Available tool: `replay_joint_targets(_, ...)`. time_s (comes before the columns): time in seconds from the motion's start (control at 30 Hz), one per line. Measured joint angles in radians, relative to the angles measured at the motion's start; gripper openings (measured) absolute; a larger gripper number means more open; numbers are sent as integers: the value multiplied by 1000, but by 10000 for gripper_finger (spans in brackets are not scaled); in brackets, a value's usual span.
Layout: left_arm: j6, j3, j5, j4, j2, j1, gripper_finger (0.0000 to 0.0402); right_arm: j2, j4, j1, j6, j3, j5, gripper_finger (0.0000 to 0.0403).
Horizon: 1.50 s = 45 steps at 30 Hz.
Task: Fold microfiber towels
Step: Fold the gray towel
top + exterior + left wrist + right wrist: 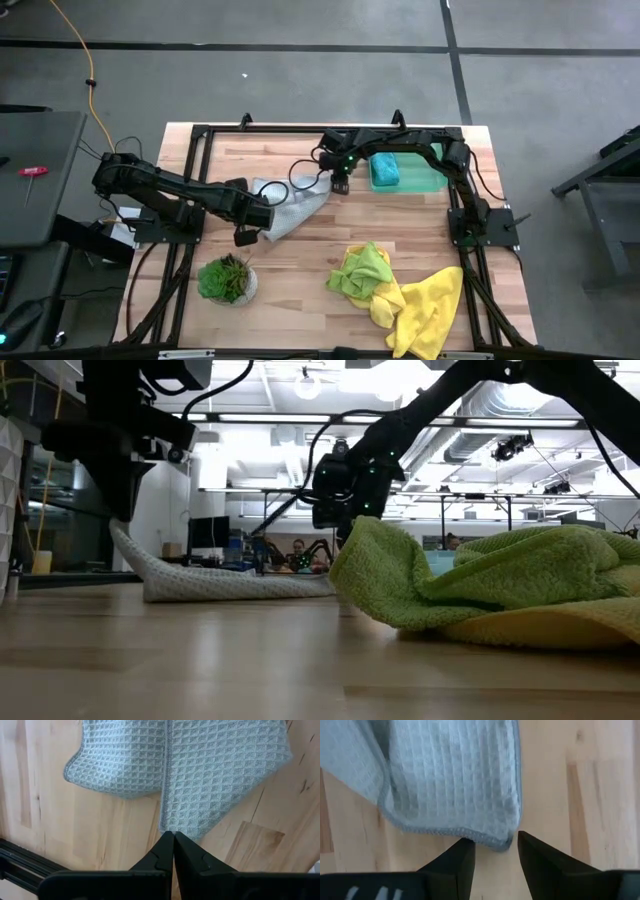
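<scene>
- Grey-white towel (292, 205) lies partly folded near the middle of the bench (300, 300), toward its far edge, long axis running slantwise from the left gripper (248, 232) up to the right gripper (338, 184)
- Left gripper: fingers pressed together, clamped on the towel's near corner, that corner lifted off the wood
- Right gripper: fingers apart, hovering just off the towel's far corner; towel edge sits between them, not pinched
- Left arm holds one end; right arm nearest the free end
- Judgement: next pinch belongs to the right gripper, straight ahead onto that corner
- Lime towel (362, 270) and yellow towel (425, 310) heaped at the near right corner, teal towel (385, 170) folded on the green tray (432, 180), far right
</scene>
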Motion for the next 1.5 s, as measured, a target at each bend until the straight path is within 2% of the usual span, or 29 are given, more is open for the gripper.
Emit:
replay_joint_targets(0.13,0,0,1,0,0,0,0,0,1,-2,3,0,0,136)
replay_joint_targets(0.23,0,0,2,0,0,0,0,0,8,-2,4,0,2,118)
replay_joint_targets(0.47,36,0,4,-11,-4,0,0,1,-16,-6,59,0,4,10)
replay_joint_targets(0.7,87,38,-20,-93,-106,60,0,-85,-152,-18,57,0,-1,4)
replay_joint_targets(0.9,138,147,-98,-109,-222,206,0,-231,-232,-27,50,0,-112,2)
replay_joint_targets(1.1,290,303,-208,-108,-261,401,0,-375,-236,-26,95,2,-179,1)
replay_joint_targets(1.3,482,447,-275,-83,-246,607,0,-477,-245,-50,154,25,-187,1)
replay_joint_targets(1.5,676,468,-282,86,-240,815,0,-493,-281,-110,185,166,-102,0)
